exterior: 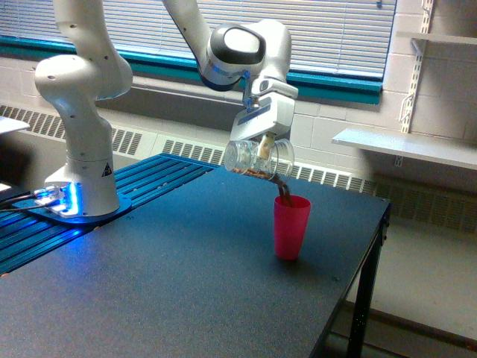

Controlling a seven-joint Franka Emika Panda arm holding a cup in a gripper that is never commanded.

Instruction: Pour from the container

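My gripper is clamped on the container, a clear ribbed jar with a handle, holding it from the side. The fingers reach about level onto its side; the exact contact is hard to make out through the glass.

Container position: in the air above the table, tipped nearly onto its side, mouth pointing toward the exterior view's right and slightly down. It hangs just above and to the exterior view's left of the pink cup, not touching it.

Contents: brown granular material lies along the lower wall of the container. A thin brown stream runs from the mouth down to the rim of the pink cup.

Pink cup: upright on the dark table, toward the far right part of the top in the exterior view, well clear of the table edge. What is inside I cannot tell from this angle.

My arm: the base sits at the exterior view's left on a blue-lit plate, well apart from the cup. The wrist joint is above the gripper, which points roughly sideways.

Surroundings: window blinds behind with a teal sill; a white wall shelf at the exterior view's right; a radiator grille along the wall below the window.
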